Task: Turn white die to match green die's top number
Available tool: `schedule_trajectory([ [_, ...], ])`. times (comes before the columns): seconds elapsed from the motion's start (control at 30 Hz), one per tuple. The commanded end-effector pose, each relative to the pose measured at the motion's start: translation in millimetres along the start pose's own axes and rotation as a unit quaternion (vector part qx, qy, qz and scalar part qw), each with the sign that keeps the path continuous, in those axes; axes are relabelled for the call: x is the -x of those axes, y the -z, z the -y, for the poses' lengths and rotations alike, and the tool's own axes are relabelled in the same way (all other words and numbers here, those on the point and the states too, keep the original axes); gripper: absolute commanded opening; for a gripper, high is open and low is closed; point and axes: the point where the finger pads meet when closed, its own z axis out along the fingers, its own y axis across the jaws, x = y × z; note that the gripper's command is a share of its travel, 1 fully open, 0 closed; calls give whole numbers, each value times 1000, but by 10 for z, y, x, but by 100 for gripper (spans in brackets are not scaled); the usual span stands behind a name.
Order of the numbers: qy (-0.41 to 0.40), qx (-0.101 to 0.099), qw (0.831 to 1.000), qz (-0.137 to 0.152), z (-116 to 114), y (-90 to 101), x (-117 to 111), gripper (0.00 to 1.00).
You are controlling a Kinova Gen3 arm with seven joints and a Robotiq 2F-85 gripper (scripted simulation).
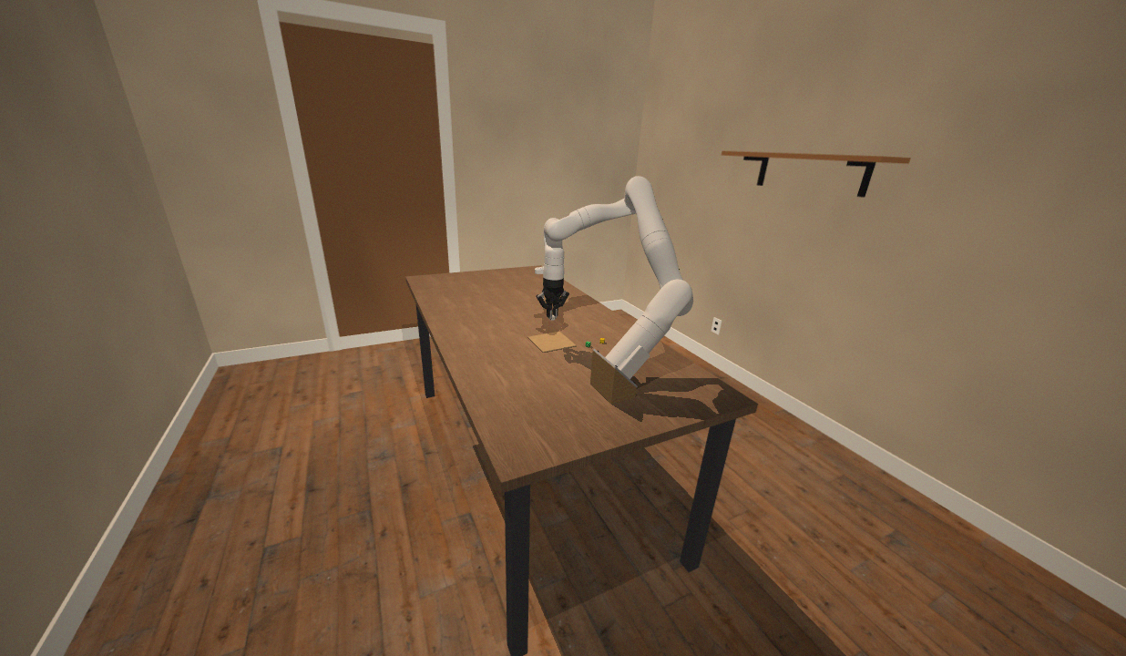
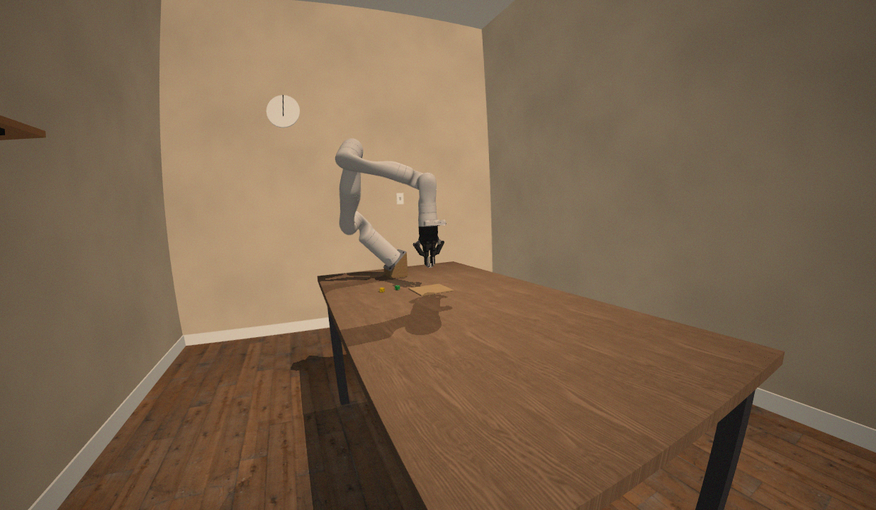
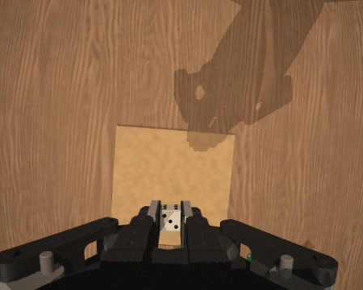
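Note:
My gripper (image 3: 170, 213) is shut on the white die (image 3: 170, 218) and holds it in the air above the tan mat (image 3: 173, 169). The die's visible face shows dark pips. In the top view the gripper (image 1: 553, 311) hangs a little above the far side of the mat (image 1: 551, 341). The green die (image 1: 588, 343) lies on the table to the right of the mat, off it. The exterior view shows the gripper (image 2: 429, 260), the mat (image 2: 431, 289) and the green die (image 2: 396, 287). The green die's top number is too small to read.
A yellow die (image 1: 601, 340) lies on the table just beyond the green die; it also shows in the exterior view (image 2: 381, 290). The arm's wooden base block (image 1: 614, 381) stands on the table near the dice.

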Motion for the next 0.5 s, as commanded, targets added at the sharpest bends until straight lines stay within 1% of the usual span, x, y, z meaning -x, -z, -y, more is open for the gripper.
schedule_trajectory([
  [0.0,6,1,1000,-2,12,14,-17,11],
  [0.27,6,1,1000,-7,11,13,-17,11],
  [0.47,5,2,1000,-24,8,9,-18,11],
])
